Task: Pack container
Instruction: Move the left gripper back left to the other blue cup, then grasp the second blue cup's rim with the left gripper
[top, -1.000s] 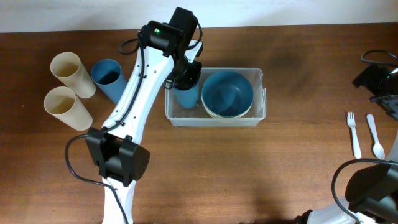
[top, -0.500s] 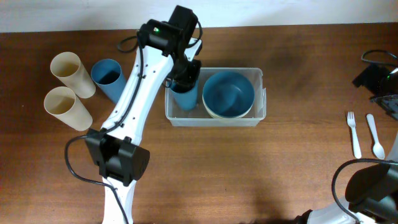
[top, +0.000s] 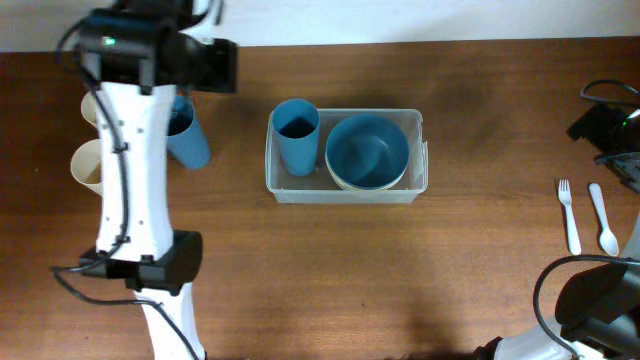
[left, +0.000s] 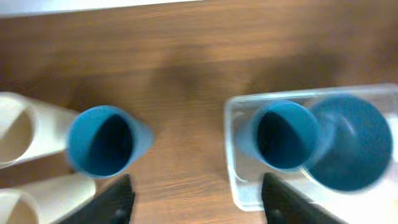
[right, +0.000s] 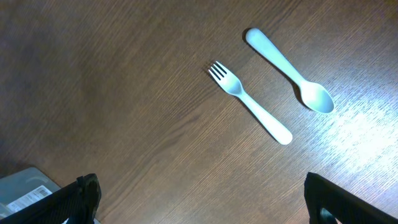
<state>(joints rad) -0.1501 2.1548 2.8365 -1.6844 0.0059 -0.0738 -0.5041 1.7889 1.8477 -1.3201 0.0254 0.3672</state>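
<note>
The clear container (top: 416, 185) sits mid-table and holds an upright blue cup (top: 295, 132) at its left end, with a blue bowl (top: 367, 150) nested in a cream one beside it. The left wrist view shows the container (left: 239, 180), that blue cup (left: 283, 134) and the bowl (left: 351, 149). My left gripper (left: 199, 200) hangs open and empty above bare wood, between the container and a second blue cup (left: 102, 140). My right gripper (right: 211, 205) is open and empty over the table, near a white fork (right: 249, 102) and spoon (right: 289, 71).
Two cream cups (top: 88, 168) stand at the far left beside the loose blue cup (top: 188, 135), partly hidden under my left arm (top: 130, 150). The fork (top: 568, 215) and spoon (top: 603, 217) lie at the right edge. A container corner (right: 25, 186) shows in the right wrist view.
My left gripper opened and let go of the blue cup, which now stands in the container. The left arm swung away to the back left, above the loose cups. The right arm has not moved.
</note>
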